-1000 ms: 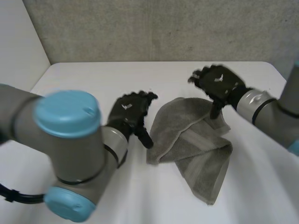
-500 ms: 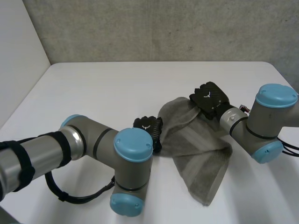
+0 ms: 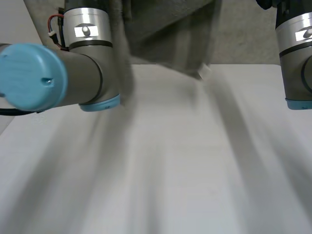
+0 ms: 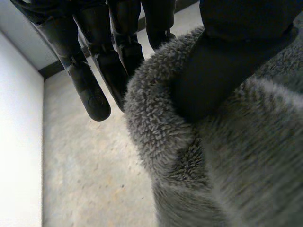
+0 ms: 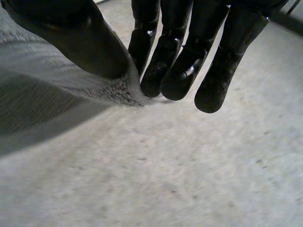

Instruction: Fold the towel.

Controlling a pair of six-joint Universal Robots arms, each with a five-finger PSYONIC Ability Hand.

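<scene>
The grey towel (image 3: 165,34) hangs high above the white table (image 3: 170,161), stretched between my two raised arms, with a small label (image 3: 204,72) at its lower corner. In the left wrist view my left hand (image 4: 222,71) is shut on the towel (image 4: 227,165). Its thumb presses a fluffy edge of the cloth against the fingers (image 4: 90,90). In the right wrist view my right hand (image 5: 71,38) pinches a thin edge of the towel (image 5: 47,85) between the thumb and the fingers (image 5: 180,71).
My left arm (image 3: 58,73) reaches up near the table's left side and my right arm (image 3: 297,53) stands upright at the right. A grey wall (image 3: 243,39) runs behind the table.
Both hands have closed on the towel, which lay crumpled on the table. Both arms have risen and lifted it clear of the table.
</scene>
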